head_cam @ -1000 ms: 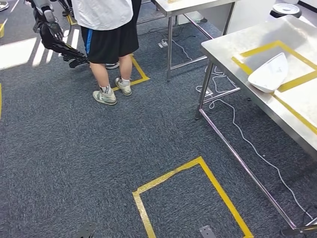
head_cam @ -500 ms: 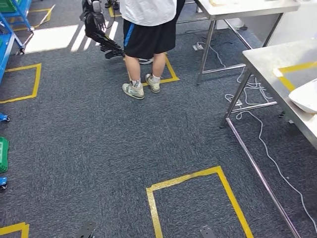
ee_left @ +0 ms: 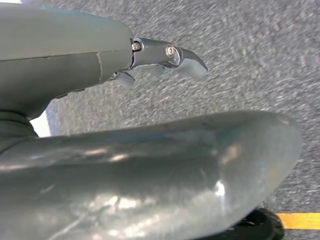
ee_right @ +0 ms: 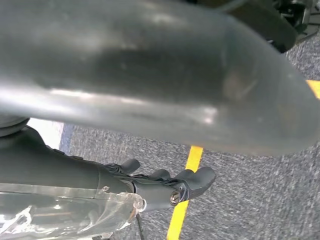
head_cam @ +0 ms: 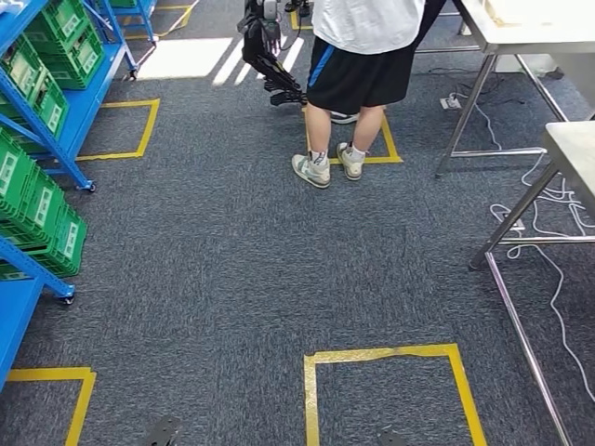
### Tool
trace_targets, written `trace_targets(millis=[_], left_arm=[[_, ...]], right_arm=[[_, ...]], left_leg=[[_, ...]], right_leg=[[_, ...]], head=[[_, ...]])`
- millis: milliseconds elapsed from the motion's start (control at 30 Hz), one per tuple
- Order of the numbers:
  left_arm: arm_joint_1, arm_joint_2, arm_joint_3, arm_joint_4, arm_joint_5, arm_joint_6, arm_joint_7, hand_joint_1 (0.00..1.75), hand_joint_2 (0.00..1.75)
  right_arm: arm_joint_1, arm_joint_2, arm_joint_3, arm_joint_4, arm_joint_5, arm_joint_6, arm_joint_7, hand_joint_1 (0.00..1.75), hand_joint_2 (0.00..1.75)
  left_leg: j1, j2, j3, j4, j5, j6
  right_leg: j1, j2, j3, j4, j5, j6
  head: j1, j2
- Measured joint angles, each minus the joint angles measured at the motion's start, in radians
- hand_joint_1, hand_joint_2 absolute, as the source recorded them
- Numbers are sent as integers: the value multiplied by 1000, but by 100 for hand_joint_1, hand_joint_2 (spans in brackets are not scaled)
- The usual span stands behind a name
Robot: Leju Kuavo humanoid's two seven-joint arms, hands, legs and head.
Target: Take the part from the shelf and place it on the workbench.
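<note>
A blue shelf (head_cam: 87, 98) stands at the left in the head view, with green bins (head_cam: 38, 200) on its levels. The steel workbench (head_cam: 572, 149) shows as a corner at the right edge. My left hand (ee_left: 143, 160) hangs over the grey carpet; its fingers (ee_left: 170, 52) are stretched out and hold nothing. My right hand (ee_right: 151, 75) also hangs over the carpet, fingers (ee_right: 181, 185) extended and empty.
A person (head_cam: 358, 65) in dark shorts stands ahead on the carpet, with a dark mechanical arm (head_cam: 270, 56) beside them. A second table (head_cam: 533, 28) is at the back right. Cables (head_cam: 554, 242) lie under the workbench. A yellow tape square (head_cam: 393, 358) marks the floor in front.
The whole head view has swung left: the workbench with a white part on it has slid out at the right, and the blue shelf with green bins has come in at the left.
</note>
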Motion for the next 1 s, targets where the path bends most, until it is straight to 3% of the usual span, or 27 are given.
trace_targets(millis=[67, 133, 200, 233, 267, 300, 367, 433, 467, 533, 600, 667, 700, 733, 767, 833, 900, 967, 1000], left_arm=[[4, 1, 0, 0, -1, 0, 1, 0, 0], [1, 0, 0, 0, -3, 0, 1, 0, 0], [-2, -3, 0, 0, -5, 0, 2, 0, 0], [-1, -4, 0, 0, -5, 0, 2, 0, 0], [1, -4, 0, 0, -6, 0, 2, 0, 0], [3, -4, 0, 0, -7, 0, 2, 0, 0], [3, -4, 0, 0, -8, 1, 2, 0, 0], [0, -4, 0, 0, -10, 1, 2, 0, 0], [-1, -4, 0, 0, -12, 1, 2, 0, 0], [1, -4, 0, 0, -15, 1, 2, 0, 0], [2, -2, 0, 0, -18, 1, 4, 0, 0], [-1, -2, 0, 0, -20, 1, 6, 0, 0], [-3, -2, 0, 0, -22, 1, 6, 0, 0], [-3, -2, 0, 0, -24, 1, 7, 0, 0], [-1, -2, 0, 0, -26, 1, 8, 0, 0], [1, -1, 0, 0, -29, 1, 9, 0, 0], [0, 0, 0, 0, -31, 1, 9, 0, 0], [1, 1, 0, 0, -33, 3, 9, 0, 0], [3, 1, 0, 0, -33, 3, 9, 0, 0]], right_arm=[[-1, 1, 0, 0, 0, 0, -1, 0, 0], [2, 2, 0, 0, 0, 0, -2, 0, 0], [5, 2, 0, 0, 0, 0, -2, 0, 0], [6, 2, 0, 0, 0, 0, -2, 0, 0], [5, 2, 0, 0, 0, 0, -2, 0, 0], [4, 2, 0, 0, 0, 0, -2, 0, 0], [3, 2, 0, 0, 1, 0, -2, 0, 0], [2, 2, 0, 0, 2, 0, -2, 0, 0], [2, 2, 0, 0, 3, 0, -1, 0, 0], [-1, 2, 0, 0, 3, 0, -1, 0, 0], [-3, 2, 0, 0, 4, 0, 0, 0, 0], [-2, 2, 0, 0, 6, 0, 0, 0, 0], [0, 2, 0, 0, 6, 0, 1, 0, 0], [2, 2, 0, 0, 6, 0, 1, 0, 0], [2, 2, 0, 0, 6, 0, 1, 0, 0], [2, 2, 0, 0, 6, 0, 1, 0, 0], [2, 3, 0, 0, 7, 0, 1, 0, 0], [2, 4, 0, 1, 6, 1, 0, 0, 0], [1, 5, -1, 1, 6, 1, 0, 0, 0]], left_leg=[[-1, 39, -12, 16, -13, -9], [-6, 107, -58, 108, -68, -13], [-6, 130, -124, 244, -127, -17], [-6, 132, -142, 282, -134, -17], [-6, 133, -140, 281, -122, -17], [-6, 137, -116, 238, -93, -16], [-12, 184, -37, 98, -33, -11], [-20, 224, 10, 10, -13, -1], [-23, 225, 14, -1, -17, 4], [-21, 197, 13, -4, -15, 16], [-16, 172, 15, -7, -11, 27], [-13, 146, 15, -8, -9, 34], [-13, 132, 15, -8, -8, 35], [-13, 117, 15, -8, -8, 36], [-12, 102, 16, -7, -8, 35], [-8, 72, 19, -5, -9, 31], [-5, 43, 17, 1, -10, 21], [-4, 21, 9, 4, -7, 7], [-2, 11, 5, 3, -3, 0]], right_leg=[[2, -24, 2, -6, 6, -13], [5, -55, 3, -10, 8, -24], [10, -90, 2, -10, 6, -29], [12, -106, 2, -10, 5, -31], [12, -120, 3, -10, 4, -31], [13, -133, 4, -10, 3, -30], [16, -156, 10, -9, -3, -25], [22, -176, 15, -9, -10, -17], [24, -186, 18, -10, -13, -13], [23, -199, 26, -11, -20, -3], [18, -156, 13, 33, -52, 8], [15, -97, -47, 165, -121, 14], [14, -85, -83, 237, -150, 15], [14, -81, -110, 288, -164, 15], [13, -80, -119, 296, -153, 15], [8, -68, -79, 195, -81, 16], [-2, -16, -19, 58, -21, 21], [-5, 18, 3, 8, -10, 16], [-3, 12, 4, 6, -8, 9]], head=[[-3, 0], [-9, 0], [-12, 0], [-12, 0], [-12, 0], [-12, 0], [-13, 0], [-13, 0], [-12, 0], [-11, 0], [-7, 0], [-1, 0], [1, 0], [2, 0], [2, 0], [2, 0], [4, 0], [4, 0], [4, 0]])
